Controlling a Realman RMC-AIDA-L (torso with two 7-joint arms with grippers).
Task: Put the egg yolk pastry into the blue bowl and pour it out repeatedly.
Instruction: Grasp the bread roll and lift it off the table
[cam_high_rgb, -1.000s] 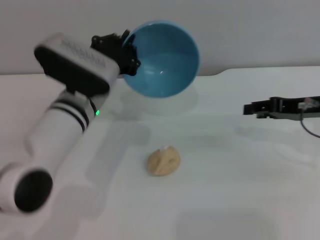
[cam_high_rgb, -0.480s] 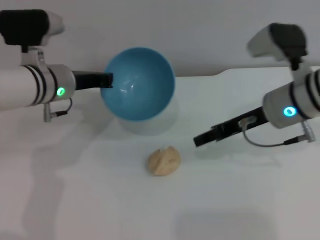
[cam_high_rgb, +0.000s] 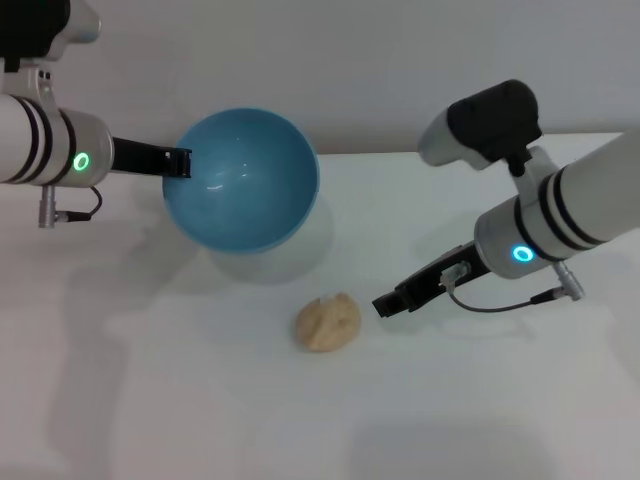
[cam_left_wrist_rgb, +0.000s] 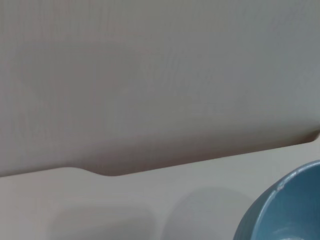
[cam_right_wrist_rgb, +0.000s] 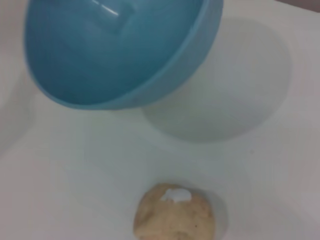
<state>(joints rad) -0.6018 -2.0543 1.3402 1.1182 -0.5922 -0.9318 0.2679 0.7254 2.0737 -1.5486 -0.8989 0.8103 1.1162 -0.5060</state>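
Observation:
The blue bowl (cam_high_rgb: 245, 180) hangs tilted above the white table at the back left, its opening facing me. My left gripper (cam_high_rgb: 176, 162) is shut on its left rim. The bowl's inside looks empty. The egg yolk pastry (cam_high_rgb: 327, 322), a pale tan lump, lies on the table in front of the bowl. My right gripper (cam_high_rgb: 386, 303) hovers low just right of the pastry, a small gap apart. In the right wrist view the bowl (cam_right_wrist_rgb: 115, 50) sits beyond the pastry (cam_right_wrist_rgb: 175, 216). The left wrist view catches only a piece of the bowl (cam_left_wrist_rgb: 287, 210).
The white table (cam_high_rgb: 480, 420) ends at a grey wall (cam_high_rgb: 330, 70) just behind the bowl. The right arm's cable (cam_high_rgb: 500, 303) loops under its wrist.
The left arm has carried the bowl leftward and a little lower. The right arm has come in lower and closer, and its gripper tip is now beside the pastry. The pastry has not moved.

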